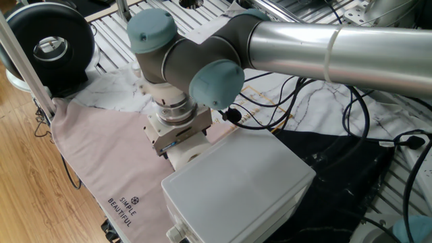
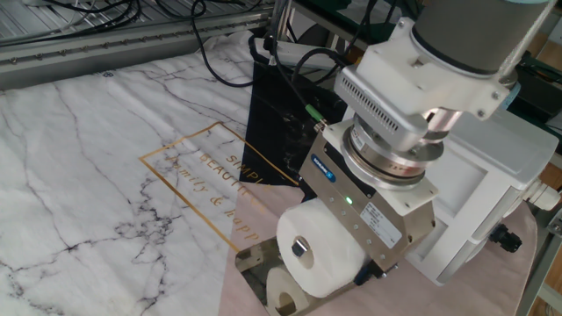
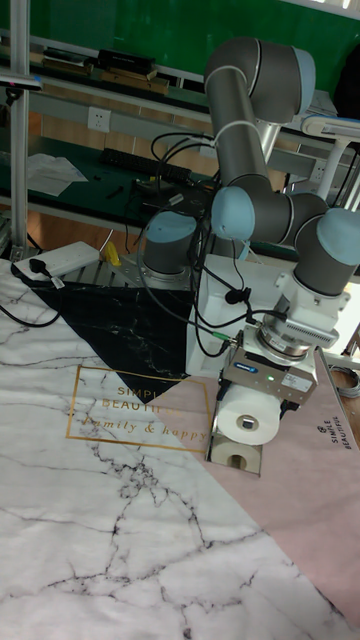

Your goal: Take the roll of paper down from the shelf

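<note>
One step looks done: my pincer grips the roll of paper above the shelf; lowering it onto the bench remains.

White roll of paper, hollow core facing out, lower middle of frame.
Just above the shiny chrome shelf, which mirrors it.
</note>
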